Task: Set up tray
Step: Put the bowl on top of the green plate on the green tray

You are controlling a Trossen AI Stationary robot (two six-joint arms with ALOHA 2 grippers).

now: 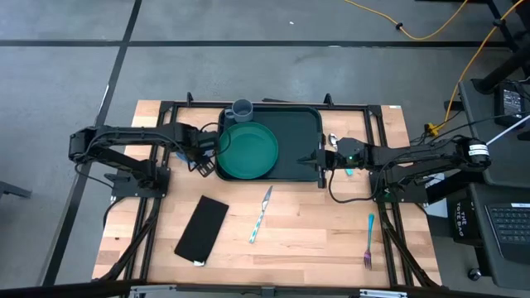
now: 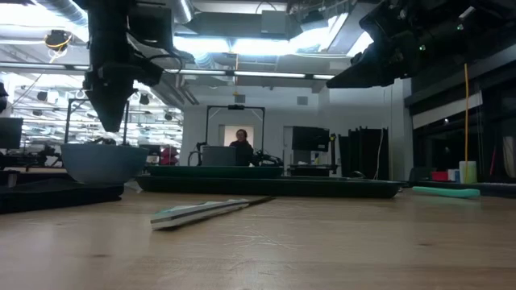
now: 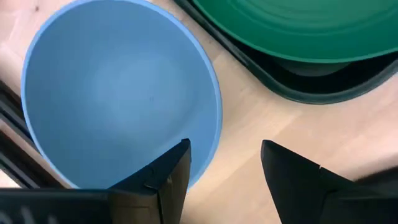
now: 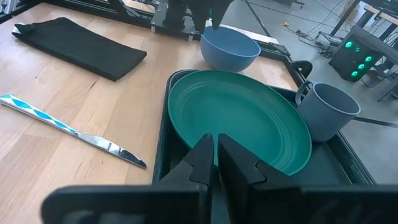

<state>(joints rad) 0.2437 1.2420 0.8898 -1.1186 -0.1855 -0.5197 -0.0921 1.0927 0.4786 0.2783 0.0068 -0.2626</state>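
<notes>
- Left gripper (image 3: 224, 165): fingers apart, holding nothing, poised above the near rim of the blue bowl (image 3: 118, 87), just left of the tray (image 1: 302, 124).
- Tray: far centre of the table, long axis left-right, carrying the green plate (image 1: 248, 149) and grey mug (image 1: 242, 108).
- Right gripper (image 4: 214, 155): fingers nearly together well above the right part of the tray.

floor (image 1: 248, 50): grey concrete | ceiling lights (image 2: 266, 44): bright | person (image 2: 240, 143): seated, far back | yellow cable (image 1: 431, 29)
</notes>
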